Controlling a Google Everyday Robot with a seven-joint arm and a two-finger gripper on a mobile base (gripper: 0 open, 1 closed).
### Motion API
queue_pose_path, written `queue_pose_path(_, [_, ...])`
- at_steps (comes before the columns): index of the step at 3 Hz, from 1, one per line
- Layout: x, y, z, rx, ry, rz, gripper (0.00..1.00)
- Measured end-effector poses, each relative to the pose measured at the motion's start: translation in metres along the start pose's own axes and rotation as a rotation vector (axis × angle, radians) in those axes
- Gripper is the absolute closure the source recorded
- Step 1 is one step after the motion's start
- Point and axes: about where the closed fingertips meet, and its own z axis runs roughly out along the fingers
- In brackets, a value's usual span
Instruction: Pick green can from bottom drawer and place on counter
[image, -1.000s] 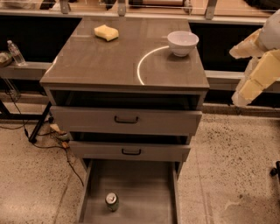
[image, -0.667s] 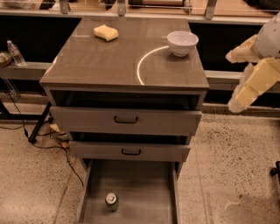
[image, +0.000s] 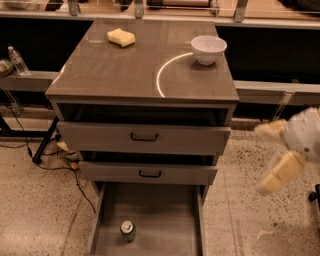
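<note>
The green can (image: 128, 231) stands upright on the floor of the open bottom drawer (image: 160, 210), near its front left. The counter (image: 135, 70) is the glossy grey-brown cabinet top with a curved white reflection. My gripper (image: 261, 160) hangs in the air to the right of the cabinet, level with the two upper drawers, well above and to the right of the can. Its two pale fingers (image: 281, 172) stand apart, with nothing between them.
A white bowl (image: 208, 48) and a yellow sponge (image: 121, 37) sit at the back of the counter. Two shallower drawers with black handles (image: 144, 137) are partly open above the bottom drawer. A water bottle (image: 18, 61) stands on the left shelf. Cables (image: 65, 155) lie on the floor to the left.
My gripper has dropped from beside the counter top to beside the drawers and shifted slightly left. The can, bowl and sponge have not moved.
</note>
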Motion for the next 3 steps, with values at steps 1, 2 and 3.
queue_pose_path(1, [0.061,0.003,0.028,-0.033,-0.059,0.095,0.0])
queue_pose_path(2, [0.062,0.003,0.032,-0.032,-0.063,0.096,0.0])
queue_pose_path(3, [0.071,0.007,0.082,-0.03,-0.118,0.112,0.0])
